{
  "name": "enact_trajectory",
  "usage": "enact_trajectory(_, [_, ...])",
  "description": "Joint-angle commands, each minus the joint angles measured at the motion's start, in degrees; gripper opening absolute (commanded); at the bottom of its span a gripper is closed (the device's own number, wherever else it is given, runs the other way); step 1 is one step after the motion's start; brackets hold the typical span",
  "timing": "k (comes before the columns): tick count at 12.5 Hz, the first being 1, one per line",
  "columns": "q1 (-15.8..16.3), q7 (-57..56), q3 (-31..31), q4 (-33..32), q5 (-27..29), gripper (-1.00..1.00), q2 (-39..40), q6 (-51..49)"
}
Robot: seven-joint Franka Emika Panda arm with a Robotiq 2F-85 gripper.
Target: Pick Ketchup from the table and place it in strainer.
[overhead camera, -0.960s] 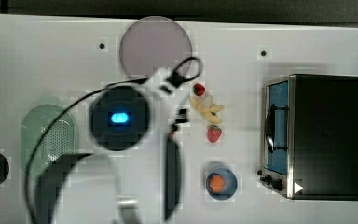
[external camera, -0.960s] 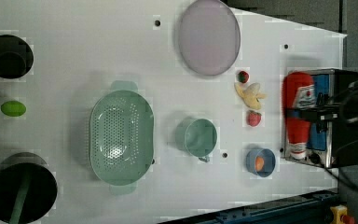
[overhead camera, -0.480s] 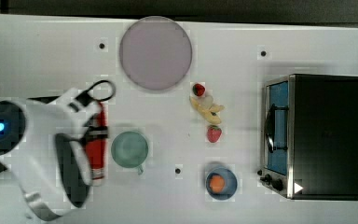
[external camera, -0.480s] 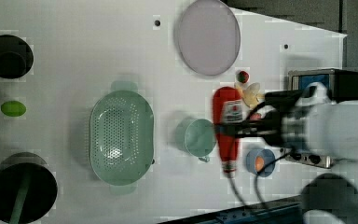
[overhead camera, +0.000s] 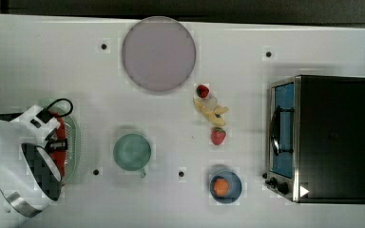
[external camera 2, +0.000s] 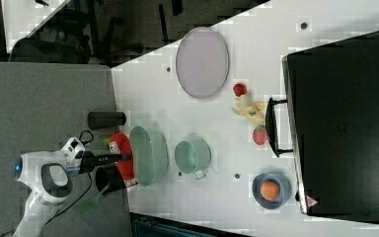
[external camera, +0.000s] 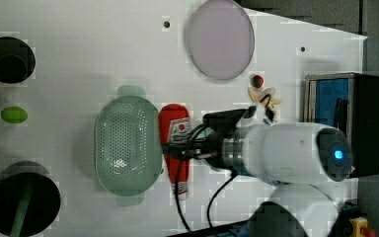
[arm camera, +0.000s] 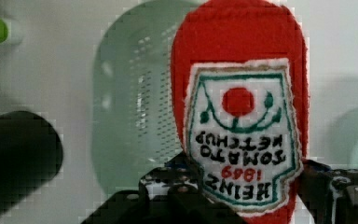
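Gripping the ketchup bottle (arm camera: 240, 121) around its lower body, the gripper (external camera: 197, 143) held it clear of the table, with the white label facing the wrist camera. In the left view the bottle hung just beside the strainer's (external camera: 126, 145) right rim, overlapping its edge; in the top view it sat over the strainer's right part. Farther off stood the green cup (overhead camera: 132, 152), then two strawberries (overhead camera: 218, 136), the blue bowl (overhead camera: 225, 186), the round plate (overhead camera: 158, 53) and the toaster oven (overhead camera: 323, 137).
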Motion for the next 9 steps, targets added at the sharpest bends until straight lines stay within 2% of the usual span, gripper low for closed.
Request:
enact_trajectory(1, [0.8, 10.0, 0.2, 1.5, 0.4, 0.18, 2.8, 4.9])
enact_trajectory(6, [3.9, 13.4, -0.3, 1.3, -0.3, 0.18, 11.5, 14.7])
enact_trajectory(7, [4.0, 13.4, -0.5, 1.3, -0.4, 0.24, 12.7, 15.6])
enact_trajectory(9, [4.2, 13.4, -1.3, 1.3, -1.8, 0.65, 14.7, 15.9])
